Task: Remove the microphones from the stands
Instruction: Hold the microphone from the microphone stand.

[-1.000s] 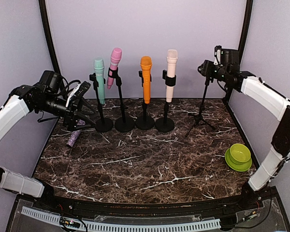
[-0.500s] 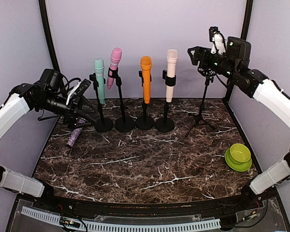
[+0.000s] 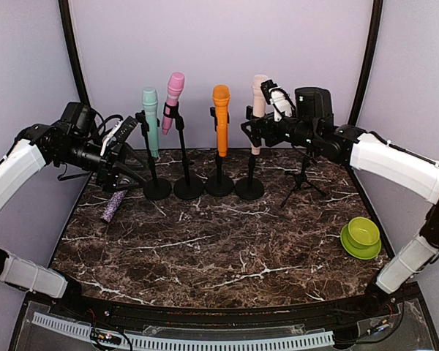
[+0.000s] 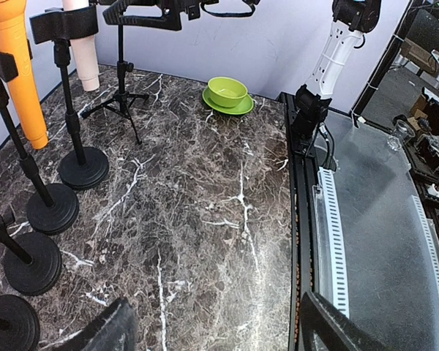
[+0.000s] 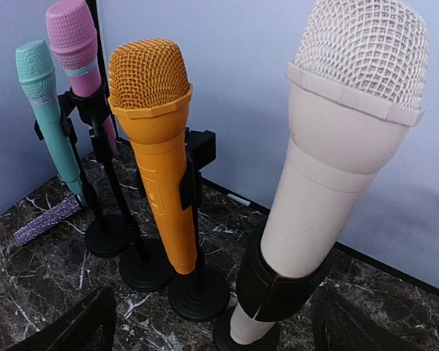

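While the right gripper (image 5: 214, 292) hangs level with the row of stands, its jaws stand wide apart and grasp nothing. The right wrist view shows one finger at each lower corner, with the cream microphone (image 5: 336, 146) just ahead and between them, not touched. This microphone sits upright, tilted slightly, in a black clip (image 5: 274, 285) on the rightmost round-base stand at the back of the marble table (image 3: 227, 241).

To its left stand, each in its own clip:
- the orange microphone (image 5: 157, 146);
- the pink microphone (image 5: 73, 36);
- the teal microphone (image 5: 47, 110).

The left gripper (image 4: 216, 303) is released as well, its fingers spread over bare table just left of the teal microphone's stand. A purple tube (image 3: 113, 207) lies flat on the table near it. An unloaded tripod stand (image 3: 301, 175) stands right of the row, and a green bowl (image 3: 362, 232) sits near the right edge.
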### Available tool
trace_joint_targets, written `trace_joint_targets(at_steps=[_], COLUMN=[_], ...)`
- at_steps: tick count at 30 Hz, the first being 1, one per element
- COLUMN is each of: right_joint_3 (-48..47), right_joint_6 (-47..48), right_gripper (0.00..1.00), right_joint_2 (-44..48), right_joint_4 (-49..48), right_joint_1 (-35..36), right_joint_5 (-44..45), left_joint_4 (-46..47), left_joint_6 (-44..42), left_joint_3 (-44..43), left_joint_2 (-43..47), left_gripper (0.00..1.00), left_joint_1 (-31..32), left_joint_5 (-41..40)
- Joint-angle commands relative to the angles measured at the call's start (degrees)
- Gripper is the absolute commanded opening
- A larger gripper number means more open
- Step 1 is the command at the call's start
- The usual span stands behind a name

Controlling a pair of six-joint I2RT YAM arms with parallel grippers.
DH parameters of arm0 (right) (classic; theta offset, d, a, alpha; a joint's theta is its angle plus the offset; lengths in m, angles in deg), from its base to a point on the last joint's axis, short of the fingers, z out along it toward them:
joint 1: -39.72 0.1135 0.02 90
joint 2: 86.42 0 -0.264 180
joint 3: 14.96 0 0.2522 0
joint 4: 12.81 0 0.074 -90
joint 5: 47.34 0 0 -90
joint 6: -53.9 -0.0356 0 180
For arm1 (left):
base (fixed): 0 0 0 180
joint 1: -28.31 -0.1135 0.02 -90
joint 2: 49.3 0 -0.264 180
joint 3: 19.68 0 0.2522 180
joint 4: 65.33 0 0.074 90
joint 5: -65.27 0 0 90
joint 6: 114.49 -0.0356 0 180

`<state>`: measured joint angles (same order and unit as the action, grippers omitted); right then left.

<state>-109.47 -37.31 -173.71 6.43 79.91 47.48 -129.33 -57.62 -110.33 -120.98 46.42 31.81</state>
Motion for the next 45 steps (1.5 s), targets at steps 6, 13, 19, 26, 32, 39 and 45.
trace_joint_targets(at_steps=[6, 13, 19, 26, 32, 39, 45], right_joint_3=[1.7, 2.0, 0.7, 4.4, 7.9, 7.8, 5.7], right_joint_6=[-1.4, -3.8, -3.2, -2.6, -6.6, -8.0, -8.0], right_gripper=[0.81, 0.55, 0.17, 0.00, 0.00, 0.00, 0.00], right_joint_2=[-4.8, -8.5, -8.8, -0.5, 6.7, 7.4, 4.4], right_joint_4=[-13.1, -20.7, -20.5, -17.7, -13.4, -13.5, -17.9], right_joint_1=[0.5, 1.2, 2.4, 2.7, 3.2, 7.0, 13.7], right_joint_5=[13.4, 18.0, 18.0, 12.5, 0.9, -13.3, -20.9], left_joint_4=[-0.6, -1.1, -1.9, -1.7, -1.6, 0.3, 1.8], left_joint_6=[0.4, -0.1, -0.6, -0.2, 0.0, 0.9, 1.6], left_joint_3=[-1.5, -1.7, -1.5, -1.1, -0.9, 0.9, 2.4], left_joint_2=[0.4, 0.7, 1.2, 1.3, 1.2, 1.9, 2.3], left_gripper=[0.79, 0.78, 0.78, 0.78, 0.80, 0.84, 0.87], left_joint_1=[-0.4, -0.4, -0.4, -0.4, -0.4, -0.4, -0.4], left_joint_5=[1.4, 1.0, 0.6, 1.7, 3.4, 5.7, 7.6])
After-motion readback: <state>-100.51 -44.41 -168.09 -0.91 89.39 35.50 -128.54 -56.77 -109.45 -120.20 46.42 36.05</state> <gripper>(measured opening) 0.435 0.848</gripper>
